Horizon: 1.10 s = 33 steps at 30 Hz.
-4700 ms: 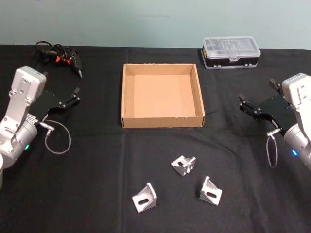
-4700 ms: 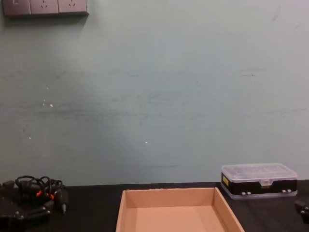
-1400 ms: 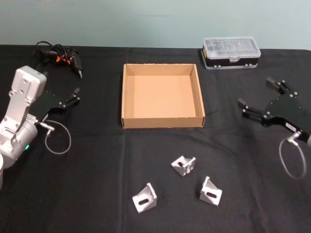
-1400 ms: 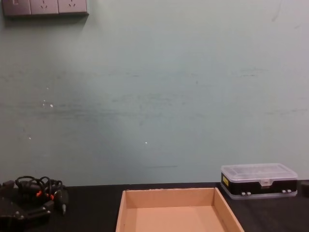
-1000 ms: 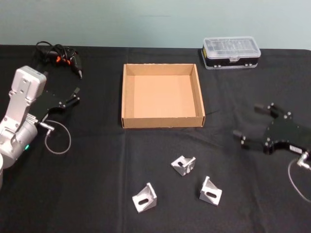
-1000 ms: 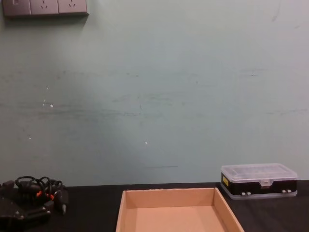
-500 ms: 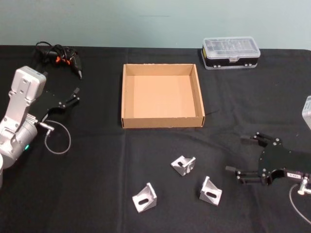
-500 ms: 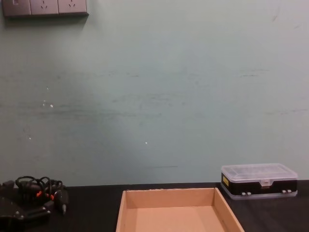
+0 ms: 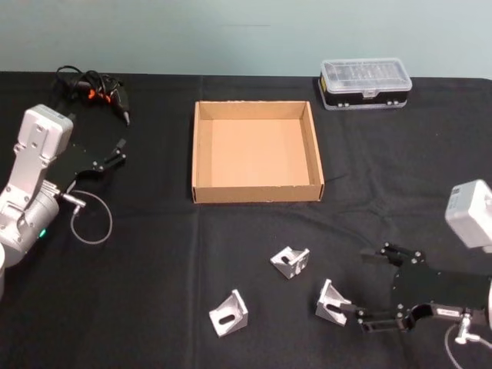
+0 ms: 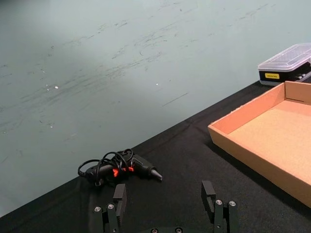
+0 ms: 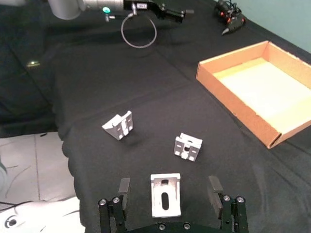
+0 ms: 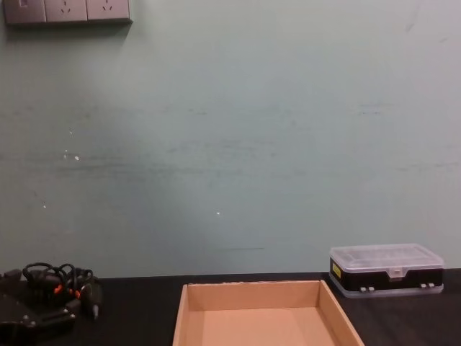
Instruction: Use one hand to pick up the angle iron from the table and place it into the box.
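**Desk:** What stands at the left of the frame?

**Photographer:** The left gripper [image 9: 118,151] hangs over the black table [image 9: 154,254]. Its two fingers [image 10: 119,195] are spread wide and hold nothing. Beyond their tips lies a black corded hand tool [image 9: 98,88] with orange marks.

**Desk:** And toward the centre?

**Photographer:** The tan cardboard box [image 9: 254,192] sits well apart from the left fingers, on their inner side. In front of it, on the robot's side, three metal brackets rest on the cloth, each apart from the others. They are the leftmost angle iron [image 9: 228,314], the middle angle iron [image 9: 290,261] and the rightmost angle iron [image 9: 333,302]. A clear-lidded organiser case [image 9: 365,83] stands behind the box's right corner.

**Desk:** The right arm?

**Photographer:** The right gripper [image 9: 357,284] is low over the table, its fingers [image 11: 214,188] wide apart and holding nothing. From the wrist camera the rightmost angle iron shows in the gap between them. From the head camera it lies just beside the nearer fingertip. That tip does not touch it.
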Motion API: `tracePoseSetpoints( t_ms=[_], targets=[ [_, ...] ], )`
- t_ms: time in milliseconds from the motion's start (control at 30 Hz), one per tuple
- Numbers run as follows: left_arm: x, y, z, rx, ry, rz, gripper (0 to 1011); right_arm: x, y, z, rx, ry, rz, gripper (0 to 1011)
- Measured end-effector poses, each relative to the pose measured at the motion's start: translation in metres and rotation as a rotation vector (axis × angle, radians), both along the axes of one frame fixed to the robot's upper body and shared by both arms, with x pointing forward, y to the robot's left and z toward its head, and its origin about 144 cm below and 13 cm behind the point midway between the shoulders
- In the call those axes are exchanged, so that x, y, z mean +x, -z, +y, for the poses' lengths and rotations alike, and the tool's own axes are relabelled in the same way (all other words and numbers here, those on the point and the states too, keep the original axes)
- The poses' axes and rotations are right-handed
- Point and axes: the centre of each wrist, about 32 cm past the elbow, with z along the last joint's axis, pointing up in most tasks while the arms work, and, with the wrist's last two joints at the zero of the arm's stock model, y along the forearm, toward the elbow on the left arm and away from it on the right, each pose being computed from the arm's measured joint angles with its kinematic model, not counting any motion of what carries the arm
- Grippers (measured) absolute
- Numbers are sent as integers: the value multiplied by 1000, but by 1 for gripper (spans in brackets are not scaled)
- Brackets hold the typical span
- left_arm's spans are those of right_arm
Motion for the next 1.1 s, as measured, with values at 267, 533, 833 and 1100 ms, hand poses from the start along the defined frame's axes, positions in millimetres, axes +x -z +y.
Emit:
tracePoseSetpoints(
  t_ms=[267, 533, 833, 1100],
  targets=[
    [0, 0, 0, 0, 0, 0, 1011, 0, 17, 14, -22, 43, 17, 1003],
    [0, 0, 0, 0, 0, 0, 1011, 7, 29, 23, -27, 40, 39, 1003],
    [0, 0, 0, 0, 0, 0, 1011, 8, 34, 28, -27, 24, 51, 1003],
    [0, 0, 0, 0, 0, 0, 1011, 10, 40, 29, -21, 34, 61, 1003]
  ],
)
